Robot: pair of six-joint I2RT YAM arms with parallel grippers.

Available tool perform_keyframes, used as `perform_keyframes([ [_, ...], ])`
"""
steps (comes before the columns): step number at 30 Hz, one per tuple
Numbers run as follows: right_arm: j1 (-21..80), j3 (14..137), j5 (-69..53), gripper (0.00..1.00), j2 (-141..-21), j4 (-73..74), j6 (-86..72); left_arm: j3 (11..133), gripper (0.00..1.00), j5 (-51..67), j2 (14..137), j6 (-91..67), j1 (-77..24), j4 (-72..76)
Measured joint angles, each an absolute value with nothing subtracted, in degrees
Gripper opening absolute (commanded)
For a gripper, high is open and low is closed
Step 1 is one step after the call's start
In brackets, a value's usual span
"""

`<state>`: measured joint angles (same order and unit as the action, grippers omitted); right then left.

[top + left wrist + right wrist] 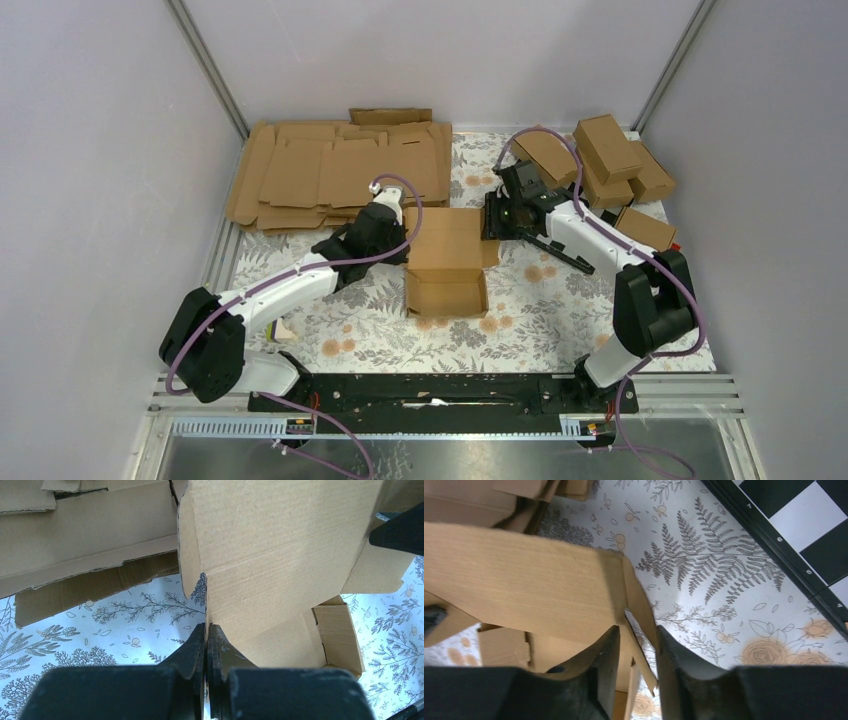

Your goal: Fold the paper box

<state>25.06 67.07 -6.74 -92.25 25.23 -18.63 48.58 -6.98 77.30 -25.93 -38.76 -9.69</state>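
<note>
i see the paper box [445,255] at the centre of the top view, half formed, open end toward the bottom. my left gripper [206,630] is pinched tight on its left wall; my right gripper [638,632] stands slightly apart, straddling a side flap.

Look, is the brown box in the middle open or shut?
Open: the brown cardboard box shows its hollow inside at the near end.
</note>
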Motion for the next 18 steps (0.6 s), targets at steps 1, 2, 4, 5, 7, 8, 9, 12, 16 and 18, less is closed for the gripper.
perform_keyframes([
  [1,25.06,67.61,-6.98,0.20,-92.42,25.47,-18.61,48.51,0.00,-6.96,77.30,-25.93,-38.83,-9.61],
  [2,25.06,68.01,-7.20,0.14,-92.55,25.47,-18.52,48.49,0.00,-6.96,77.30,-25.93,-38.92,-9.54],
  [4,25.08,68.51,-7.64,0.03,-92.71,25.45,-18.55,48.49,0.00,-6.96,77.30,-25.93,-39.13,-9.43],
  [5,25.08,68.53,-8.14,0.00,-92.71,25.45,-18.63,48.49,0.00,-6.98,77.30,-25.93,-39.24,-9.34],
  [7,25.21,68.53,-8.27,0.00,-92.71,25.50,-18.63,48.49,0.00,-7.20,77.30,-25.93,-39.40,-9.45],
  [8,25.34,68.53,-8.21,0.00,-92.71,25.54,-18.68,48.49,0.01,-7.38,77.30,-25.96,-39.44,-9.45],
  [9,25.54,68.64,-7.94,0.00,-92.68,25.65,-18.65,48.49,0.07,-7.55,77.30,-25.96,-39.46,-9.50],
  [12,27.09,69.12,-5.56,0.00,-92.40,25.85,-18.44,48.97,0.24,-8.58,77.36,-26.06,-39.62,-10.90],
  [16,30.61,68.14,-1.58,0.00,-88.71,22.74,-17.56,51.00,0.42,-11.09,77.43,-27.09,-39.75,-13.61],
  [18,31.99,66.96,0.43,0.00,-85.49,20.84,-16.86,51.44,0.44,-11.73,77.41,-27.35,-39.75,-14.04],
])
